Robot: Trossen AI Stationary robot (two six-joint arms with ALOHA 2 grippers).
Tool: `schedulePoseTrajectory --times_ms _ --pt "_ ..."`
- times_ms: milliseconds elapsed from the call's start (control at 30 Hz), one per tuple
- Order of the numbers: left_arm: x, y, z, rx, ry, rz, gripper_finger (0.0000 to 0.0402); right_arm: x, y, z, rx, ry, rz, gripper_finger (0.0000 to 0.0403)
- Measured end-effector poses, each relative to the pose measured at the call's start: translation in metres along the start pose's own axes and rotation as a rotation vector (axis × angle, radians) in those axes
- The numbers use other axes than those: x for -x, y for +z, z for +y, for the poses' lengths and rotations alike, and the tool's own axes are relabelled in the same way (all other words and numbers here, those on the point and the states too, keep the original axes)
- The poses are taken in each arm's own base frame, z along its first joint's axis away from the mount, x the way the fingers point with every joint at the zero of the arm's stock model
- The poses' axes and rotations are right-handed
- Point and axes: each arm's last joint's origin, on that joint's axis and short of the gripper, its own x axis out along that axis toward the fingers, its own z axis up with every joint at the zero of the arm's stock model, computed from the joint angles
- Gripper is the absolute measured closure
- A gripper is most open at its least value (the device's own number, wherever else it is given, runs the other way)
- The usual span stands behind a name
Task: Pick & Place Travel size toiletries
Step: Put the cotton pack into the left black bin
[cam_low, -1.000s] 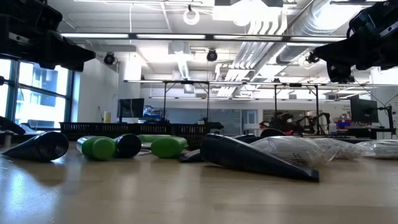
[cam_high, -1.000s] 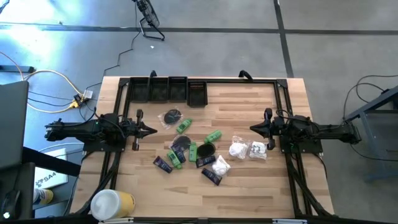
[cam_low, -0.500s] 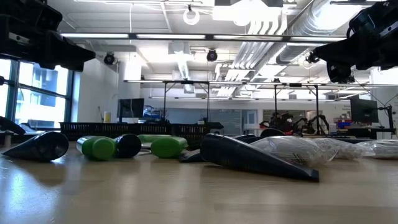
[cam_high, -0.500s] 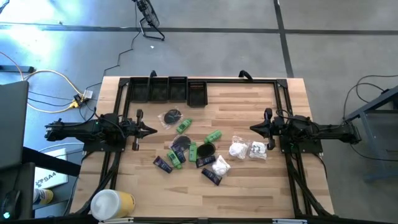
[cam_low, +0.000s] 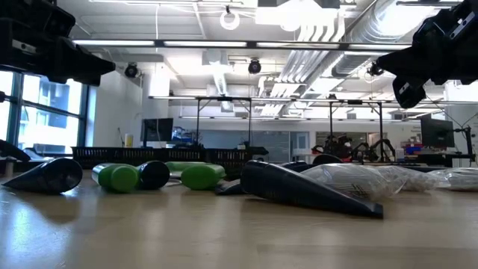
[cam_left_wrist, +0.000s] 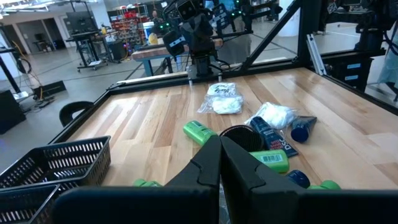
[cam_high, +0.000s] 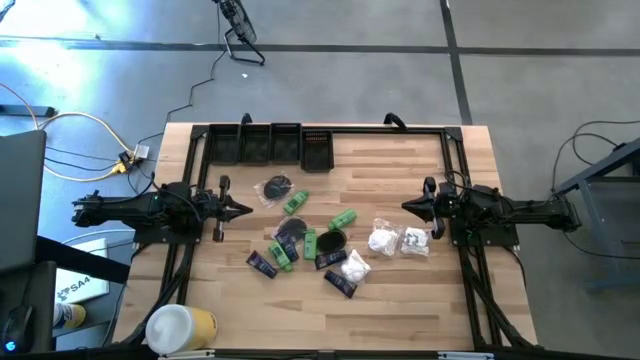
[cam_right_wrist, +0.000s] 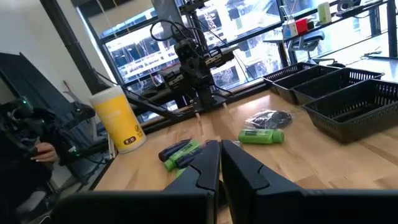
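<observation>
The toiletries lie loose in the middle of the wooden table. In the high view there are green bottles (cam_high: 294,203) (cam_high: 344,220), black discs (cam_high: 291,228) (cam_high: 332,240), dark sachets (cam_high: 261,264) (cam_high: 340,284) and white wrapped packets (cam_high: 382,240) (cam_high: 414,241). My left gripper (cam_high: 245,210) hovers shut at the pile's left, its tips (cam_left_wrist: 219,144) pointing at the pile. My right gripper (cam_high: 405,206) hovers shut at the pile's right, above the white packets, its tips (cam_right_wrist: 220,148) closed. In the low view the bottles (cam_low: 119,177) and a sachet (cam_low: 306,190) rest flat on the table.
Black mesh baskets (cam_high: 285,143) (cam_high: 317,148) stand in a row along the far edge, left of centre. A large white-and-yellow cylinder (cam_high: 180,328) stands at the near left corner. A black frame (cam_high: 455,160) runs around the table. Bare wood lies far right of the pile.
My right gripper has rolled slightly about its own axis, as the low view shows. The toiletries and my left gripper have kept still.
</observation>
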Motion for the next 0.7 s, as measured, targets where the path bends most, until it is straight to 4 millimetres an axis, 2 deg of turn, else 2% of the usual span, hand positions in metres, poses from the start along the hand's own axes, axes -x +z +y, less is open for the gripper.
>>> schedulePoseTrajectory --times_ms 700 --pt "0.0 0.0 0.0001 0.0 0.003 0.001 0.04 0.0 -0.0003 0.0001 0.06 0.005 0.004 0.0393"
